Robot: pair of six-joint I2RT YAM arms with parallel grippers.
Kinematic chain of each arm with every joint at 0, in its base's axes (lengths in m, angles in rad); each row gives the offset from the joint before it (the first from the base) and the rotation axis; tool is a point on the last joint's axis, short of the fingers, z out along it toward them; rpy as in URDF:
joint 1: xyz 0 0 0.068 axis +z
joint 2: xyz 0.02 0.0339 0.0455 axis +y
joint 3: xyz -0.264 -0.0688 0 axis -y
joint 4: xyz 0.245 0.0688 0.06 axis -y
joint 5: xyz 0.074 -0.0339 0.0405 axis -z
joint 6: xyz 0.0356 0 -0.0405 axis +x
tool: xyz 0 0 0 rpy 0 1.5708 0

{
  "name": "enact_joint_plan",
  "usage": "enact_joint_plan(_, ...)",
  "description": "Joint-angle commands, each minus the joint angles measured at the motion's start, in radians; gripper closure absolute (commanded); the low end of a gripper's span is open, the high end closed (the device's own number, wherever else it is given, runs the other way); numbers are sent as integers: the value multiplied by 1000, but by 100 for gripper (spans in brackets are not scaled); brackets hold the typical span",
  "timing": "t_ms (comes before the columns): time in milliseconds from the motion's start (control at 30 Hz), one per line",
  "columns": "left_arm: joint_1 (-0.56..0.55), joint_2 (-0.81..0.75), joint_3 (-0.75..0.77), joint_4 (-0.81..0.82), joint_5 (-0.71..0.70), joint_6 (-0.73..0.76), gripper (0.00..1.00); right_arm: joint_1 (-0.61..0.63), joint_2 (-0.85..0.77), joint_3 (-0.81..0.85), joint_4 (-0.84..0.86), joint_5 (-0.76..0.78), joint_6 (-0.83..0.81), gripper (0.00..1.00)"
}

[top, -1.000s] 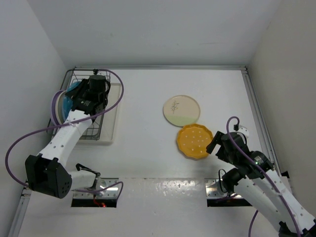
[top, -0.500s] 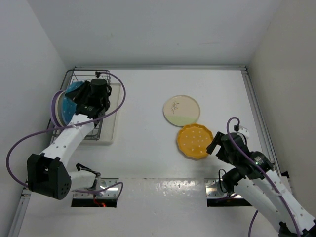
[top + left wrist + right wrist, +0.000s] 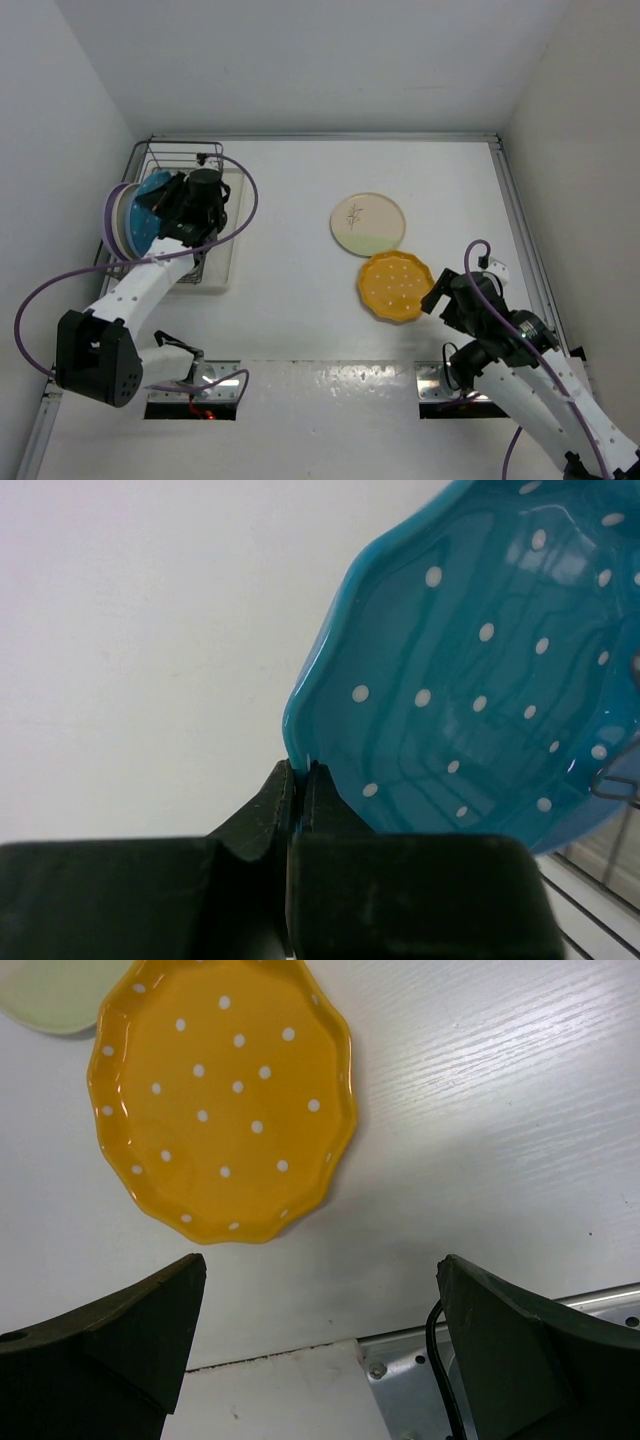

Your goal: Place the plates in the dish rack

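Left wrist view: scalloped teal plate [image 3: 480, 680] pinched at rim only, jaws of left gripper [image 3: 300, 775] clamped on it, tilted at dish rack [image 3: 178, 150], just beside standing plates [image 3: 120, 225]. Risked slipping or twisting from thin edge hold, knocking neighbours, missing divider slot. Right gripper [image 3: 320, 1260] hovered over orange-yellow plate [image 3: 225, 1095] on table [image 3: 480, 1080], jaws spread wide, nothing held.

The dish rack [image 3: 172, 150] is seen at the table's [image 3: 290, 210] far left, with upright plates [image 3: 118, 222] stood in it and another plate [image 3: 480, 670] held over it by the left gripper [image 3: 299, 776]. Right of centre, the sprig plate [image 3: 367, 223] is laid just behind the dotted plate [image 3: 394, 286], with the right gripper [image 3: 432, 296] beside it.
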Motion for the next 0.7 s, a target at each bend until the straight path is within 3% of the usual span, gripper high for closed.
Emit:
enact_joint_plan(0, 10, 16, -12, -120, -35, -162, 100, 1, -14, 16, -28, 27, 32, 1)
enact_joint_plan(167, -19, 55, 2, -248, -7, -302, 100, -2, -20, 21, -42, 34, 34, 1)
enact_joint_plan(233, -10, 79, 63, -381, 52, -401, 100, 0, -20, 27, -48, 39, 32, 1)
enact_joint_plan(367, 29, 110, 91, -455, 79, -446, 100, -2, -14, 25, -35, 45, 31, 1)
enact_joint_plan(433, 29, 121, 100, -464, 79, -446, 90, 0, -14, 13, -24, 33, 31, 1)
enact_joint_plan(600, 49, 101, 166, -484, 99, -437, 32, 1, 36, -1, 39, -4, -3, 1)
enact_joint_plan(667, 58, 92, 215, -493, 108, -425, 26, -2, 75, 7, 64, -15, -18, 1)
